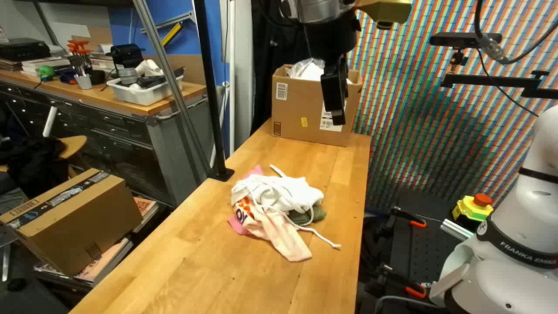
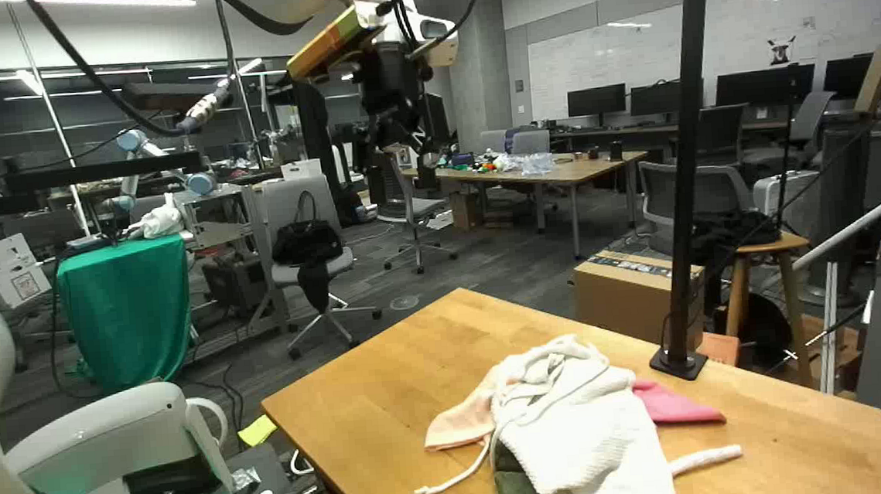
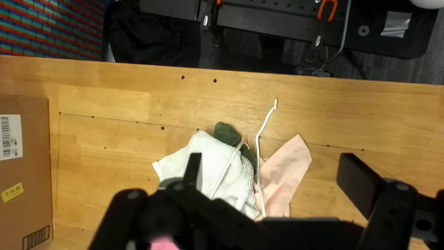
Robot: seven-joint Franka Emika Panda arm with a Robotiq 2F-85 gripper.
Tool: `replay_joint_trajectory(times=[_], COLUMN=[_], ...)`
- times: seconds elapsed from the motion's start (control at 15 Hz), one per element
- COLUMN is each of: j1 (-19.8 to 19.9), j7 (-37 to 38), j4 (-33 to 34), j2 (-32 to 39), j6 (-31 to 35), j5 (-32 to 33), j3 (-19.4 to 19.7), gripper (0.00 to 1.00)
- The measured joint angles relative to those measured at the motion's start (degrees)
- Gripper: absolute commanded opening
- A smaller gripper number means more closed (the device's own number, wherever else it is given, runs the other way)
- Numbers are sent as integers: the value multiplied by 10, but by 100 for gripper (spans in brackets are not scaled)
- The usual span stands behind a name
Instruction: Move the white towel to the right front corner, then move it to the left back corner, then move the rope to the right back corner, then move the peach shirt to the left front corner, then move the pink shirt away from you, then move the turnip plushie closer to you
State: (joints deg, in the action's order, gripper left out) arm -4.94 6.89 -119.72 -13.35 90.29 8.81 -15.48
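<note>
Black two-fingered gripper (image 3: pixel 270 173) hangs well above the long light-wood table (image 1: pixel 205 270), its fingers spread wide and nothing held between them. Judging by how everything lies, none of the listed moves is finished: the task's things are heaped together on a middle stretch of the surface, away from its corners. Near the top is the off-white soft cloth towel (image 2: pixel 601 441), so its trips to the right front and left back corners both seem to be ahead. The long, thin white rope (image 3: pixel 258 156) crosses over the towel, its knotted end trailing toward the edge beside the white robot base (image 1: pixel 501 283); its right back corner is not reached. The pale peach-beige fabric shirt (image 3: pixel 284 170) sticks out from under the towel, its move to the left front corner undone. The bright salmon-pink fabric shirt (image 2: pixel 676 405) peeks out toward the edge that carries the black metal post (image 2: pixel 686 183), largely covered. Of the plush turnip toy (image 3: pixel 226 134), only the dark green leaves show, on the robot's side; its body is hidden. These two moves have no corner to check against, but, coming last, they too are probably left.
</note>
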Motion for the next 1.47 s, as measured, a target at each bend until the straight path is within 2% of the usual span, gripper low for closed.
replay_joint_trajectory(times=[0.53,1.07,1.47], j1=[-9,-10,-10], j7=[0,-33,-63], j4=[1,0,-1], j2=[24,131,222], j6=[14,131,210], j5=[0,3,56], j3=[10,32,53], gripper=[100,100,100])
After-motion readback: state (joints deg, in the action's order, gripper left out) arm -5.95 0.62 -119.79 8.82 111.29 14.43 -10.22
